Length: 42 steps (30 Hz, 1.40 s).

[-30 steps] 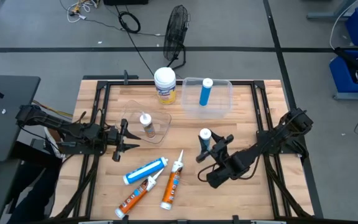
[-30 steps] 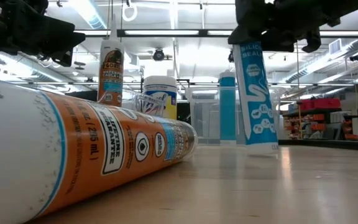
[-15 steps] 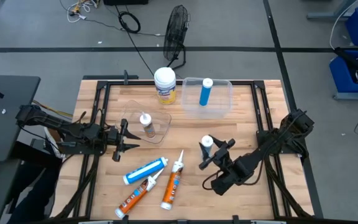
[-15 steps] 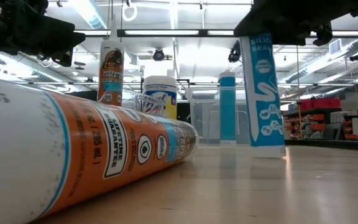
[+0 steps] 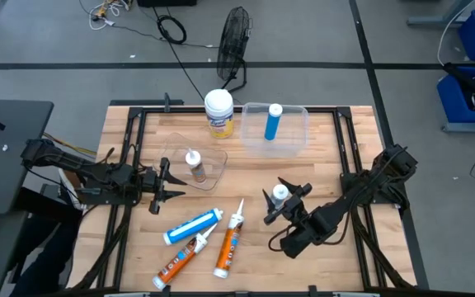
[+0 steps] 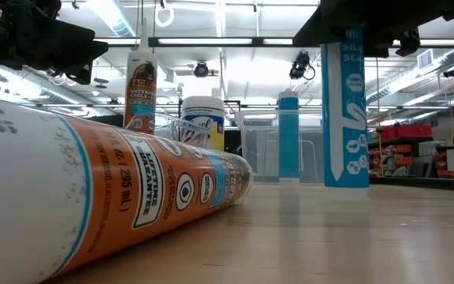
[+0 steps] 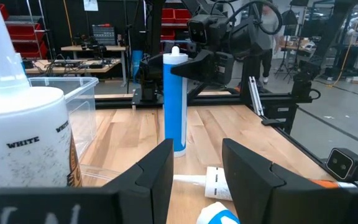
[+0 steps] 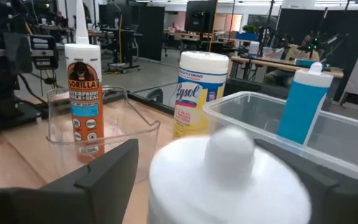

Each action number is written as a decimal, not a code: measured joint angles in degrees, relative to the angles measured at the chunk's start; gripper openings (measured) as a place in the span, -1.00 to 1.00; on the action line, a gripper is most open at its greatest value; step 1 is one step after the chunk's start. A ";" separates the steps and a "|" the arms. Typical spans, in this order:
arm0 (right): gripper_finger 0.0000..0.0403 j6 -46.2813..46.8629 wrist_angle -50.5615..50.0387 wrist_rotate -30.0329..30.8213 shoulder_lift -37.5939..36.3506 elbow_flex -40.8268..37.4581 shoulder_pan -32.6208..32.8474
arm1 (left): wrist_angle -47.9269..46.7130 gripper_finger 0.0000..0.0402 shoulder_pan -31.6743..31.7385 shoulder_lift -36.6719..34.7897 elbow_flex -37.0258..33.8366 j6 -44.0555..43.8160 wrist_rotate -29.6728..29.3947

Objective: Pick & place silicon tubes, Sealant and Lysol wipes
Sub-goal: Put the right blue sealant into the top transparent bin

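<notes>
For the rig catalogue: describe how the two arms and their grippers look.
Both arms are dark, nearly black, jointed links with cables looped along them. The left gripper and right gripper each end in two slim black fingers; up close, the left's fingers look flat, matte and angular. No markings are legible.

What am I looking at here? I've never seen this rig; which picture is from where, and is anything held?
Two robot arms work at a wooden table. One camera looks straight down, one sits at tabletop height, one rides each wrist. The right end effector straddles an upright blue tube with its fingers spread, so the tube looks released. The left end effector waits, holding nothing. Also there: Lysol wipes, a blue tube in a clear bin, a sealant tube in a tray, three tubes lying flat.
</notes>
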 joint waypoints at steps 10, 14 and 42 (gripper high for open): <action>0.58 -7.15 0.91 -5.49 -6.32 0.04 -0.02 | 0.00 -0.29 0.01 0.01 -0.01 0.01 0.01; 0.58 -9.37 0.82 -9.42 -10.00 0.07 -0.02 | 0.00 -0.29 0.00 0.00 -0.01 0.00 0.02; 0.58 -3.06 -39.22 -57.37 -18.78 29.72 -16.82 | 0.00 -0.29 0.00 0.00 0.00 0.01 0.01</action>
